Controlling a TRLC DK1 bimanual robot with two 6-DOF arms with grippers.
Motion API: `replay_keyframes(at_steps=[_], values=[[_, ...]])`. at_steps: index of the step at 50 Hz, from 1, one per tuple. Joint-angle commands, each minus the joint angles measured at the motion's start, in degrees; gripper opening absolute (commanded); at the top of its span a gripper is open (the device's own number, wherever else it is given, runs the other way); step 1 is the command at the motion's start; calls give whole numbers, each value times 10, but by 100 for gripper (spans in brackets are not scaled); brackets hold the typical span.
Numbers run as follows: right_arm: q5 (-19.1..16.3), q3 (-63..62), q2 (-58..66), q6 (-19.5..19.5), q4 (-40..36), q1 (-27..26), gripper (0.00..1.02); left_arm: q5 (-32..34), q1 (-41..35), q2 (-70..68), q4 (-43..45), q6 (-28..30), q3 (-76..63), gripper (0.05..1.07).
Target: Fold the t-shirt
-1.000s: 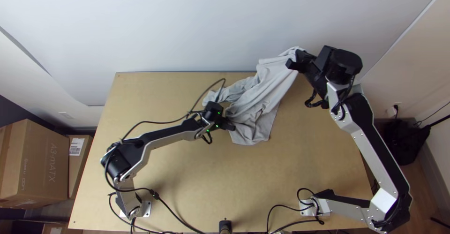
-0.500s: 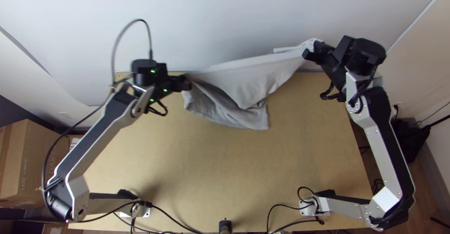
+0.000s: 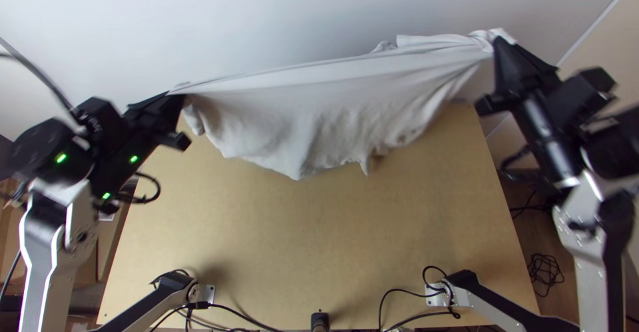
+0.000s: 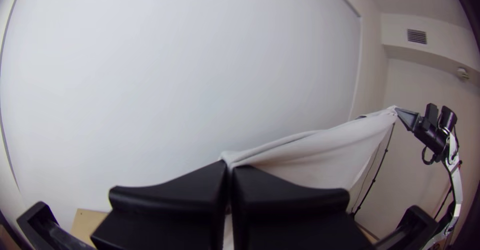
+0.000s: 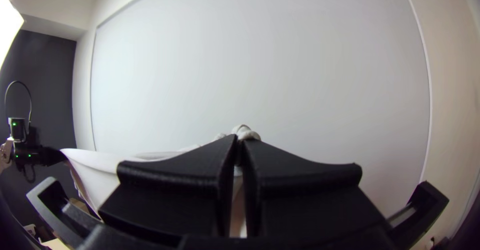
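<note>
In the top view my left gripper [image 3: 178, 99] and my right gripper [image 3: 496, 44] hold the light grey t-shirt [image 3: 313, 106] stretched between them, raised over the table's far part. Its upper edge is pulled taut and the rest hangs down in loose folds with an uneven lower edge. In the left wrist view my left gripper [image 4: 230, 167] is shut on one end of the shirt [image 4: 320, 155]. The right wrist view has my right gripper [image 5: 240, 142] shut on a bunched bit of the shirt [image 5: 245, 131]. Which part of the shirt each holds I cannot tell.
Beneath the shirt lies the light wooden table [image 3: 299, 239]. A white wall panel [image 3: 266, 12] stands behind its far edge. Cables [image 3: 386, 312] run along the near edge beside a small black object [image 3: 319, 321].
My left gripper has swung left and up with its end of the shirt, and my right gripper has moved right and up. The shirt, earlier bunched partly on the table, is now stretched wide.
</note>
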Motion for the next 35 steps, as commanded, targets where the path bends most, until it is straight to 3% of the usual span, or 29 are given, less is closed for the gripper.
replay_keyframes(at_steps=[1,18,28,35], values=[[38,29,-78,-23,4,-1,2,-30,2,-73,-8,3,5,8],[32,-5,-113,-20,-54,28,2,-36,18,-164,-72,-29,-55,8],[28,-182,-95,2,-38,32,2,-25,-10,-169,-88,-15,-195,8],[2,-348,-87,15,38,22,2,4,-9,-142,-42,16,-311,8]])
